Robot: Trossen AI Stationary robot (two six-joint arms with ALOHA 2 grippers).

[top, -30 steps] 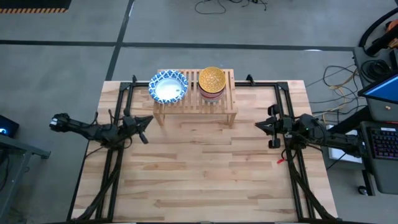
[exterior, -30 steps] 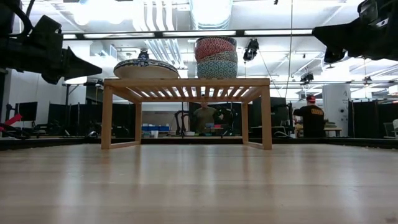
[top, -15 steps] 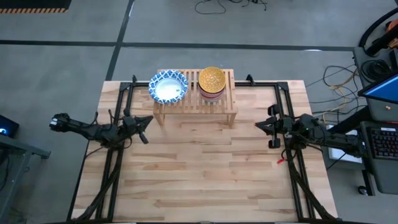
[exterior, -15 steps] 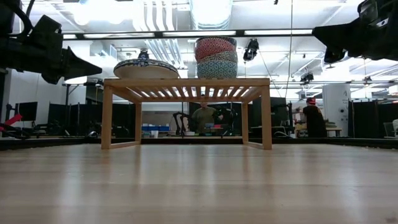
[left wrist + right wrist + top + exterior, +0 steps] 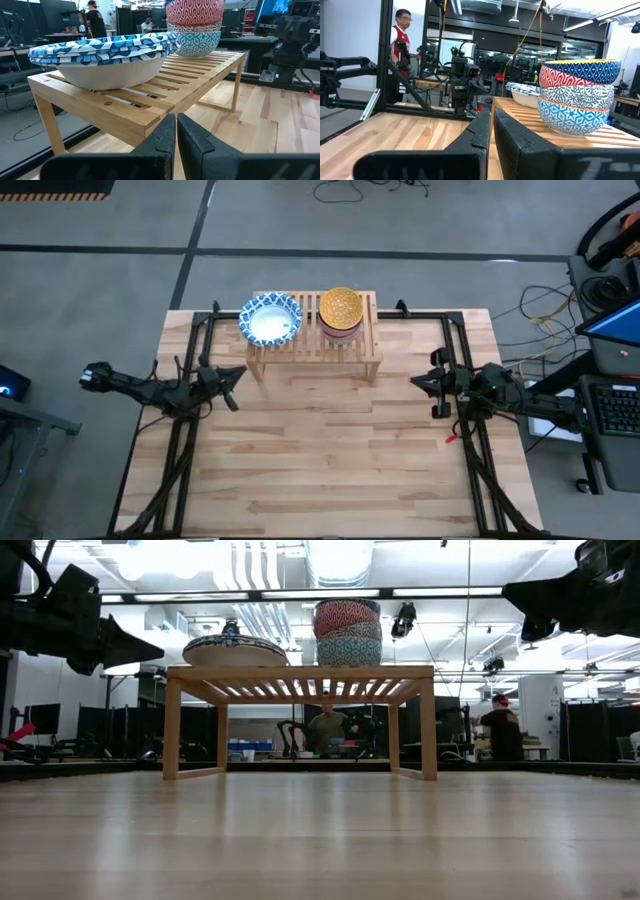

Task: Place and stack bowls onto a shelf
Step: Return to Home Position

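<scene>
Light-wood surface (image 5: 330, 450), workshop room beyond.

Left gripper (image 5: 236, 384): fingers pressed together, holding nothing; arm held level near the left edge, pointing inward.

Right gripper (image 5: 416, 382): fingers pressed together, holding nothing; arm held level near the right edge, pointing inward.

Shelf (image 5: 315, 348): centre of the far edge, apart from both grippers.

Left end: stack of white blue-rimmed bowls (image 5: 270, 320).

Right of centre: stack of four small bowls (image 5: 341, 309), yellow uppermost.

2 arms level, 1 each side; left gripper (image 5: 236, 373) and right gripper (image 5: 417, 382) pointing inward, fingers together
</scene>
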